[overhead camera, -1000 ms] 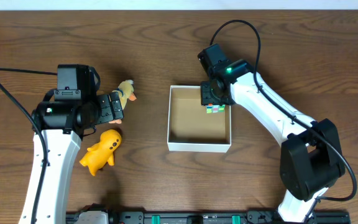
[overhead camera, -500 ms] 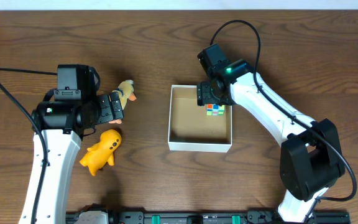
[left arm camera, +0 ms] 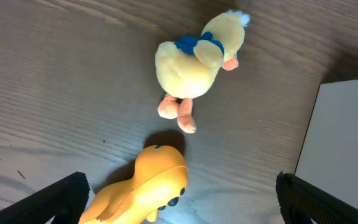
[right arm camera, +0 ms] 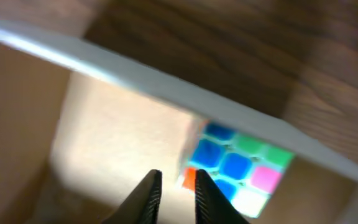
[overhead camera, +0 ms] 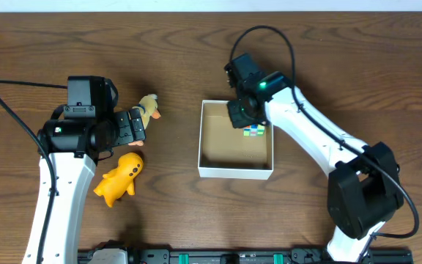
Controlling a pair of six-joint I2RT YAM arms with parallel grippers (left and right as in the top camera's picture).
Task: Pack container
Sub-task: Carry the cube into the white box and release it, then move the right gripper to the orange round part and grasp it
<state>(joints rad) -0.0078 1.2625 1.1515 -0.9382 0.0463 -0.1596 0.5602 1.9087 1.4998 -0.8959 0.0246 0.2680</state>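
Multicoloured cube (overhead camera: 253, 130) now lies loose in the far right corner of the container (overhead camera: 235, 173), the right gripper (overhead camera: 237, 116) having drawn off it, fingers nearly closed on nothing, so one item looks packed; the left gripper (overhead camera: 136, 127), spread and empty, hovers near the plush duck (left arm camera: 197, 59) left of it.

The table (overhead camera: 174, 51) is taken in whole from straight above by the overhead camera, which is set well up. The left wrist view is aimed steeply down from fairly near; the plush duck (left arm camera: 194, 59), the yellow toy (left arm camera: 148, 190) and one white wall of the container (left arm camera: 340, 140) are shared with the overhead. The right wrist view is held very close over the container's corner and is blurred; the puzzle cube (right arm camera: 235, 168) is likewise shared with the overhead.
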